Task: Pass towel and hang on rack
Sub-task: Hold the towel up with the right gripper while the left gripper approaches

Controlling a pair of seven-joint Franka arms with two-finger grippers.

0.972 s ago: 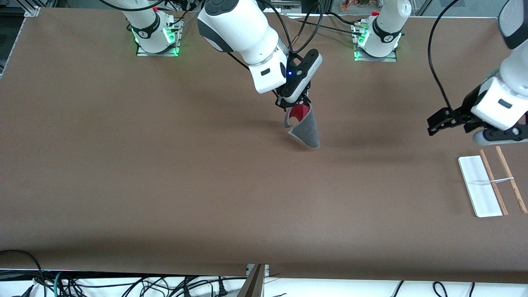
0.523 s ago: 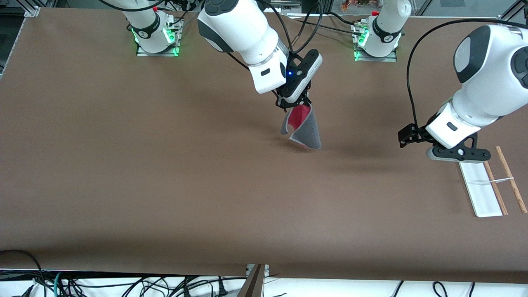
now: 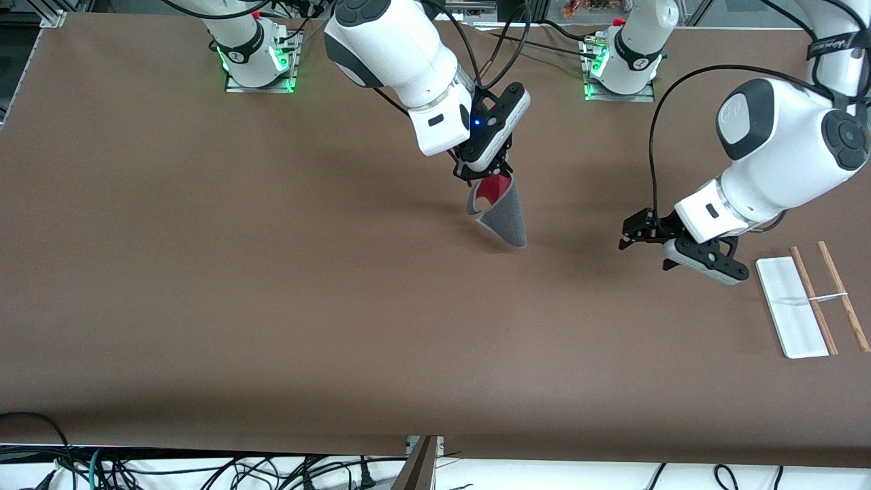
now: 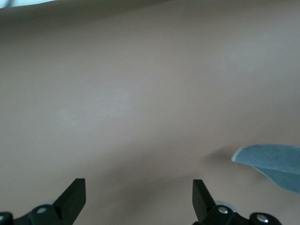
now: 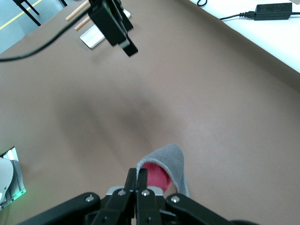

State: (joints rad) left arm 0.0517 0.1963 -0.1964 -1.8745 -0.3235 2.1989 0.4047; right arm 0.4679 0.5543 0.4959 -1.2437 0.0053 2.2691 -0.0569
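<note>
Right pincer [image 3: 482,173] clamped on towel [image 3: 502,214], dangling over mid-table [image 3: 272,272]. Left pincer [image 3: 629,235] spread wide, empty, between towel and rack [image 3: 810,299].

Right claw [image 3: 484,171] pinched closed; left claw [image 3: 629,235] spread wide.

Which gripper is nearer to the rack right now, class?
The left. The left gripper hangs open over the table just beside the rack, while the right gripper, shut on the towel, is over the table's middle.
</note>
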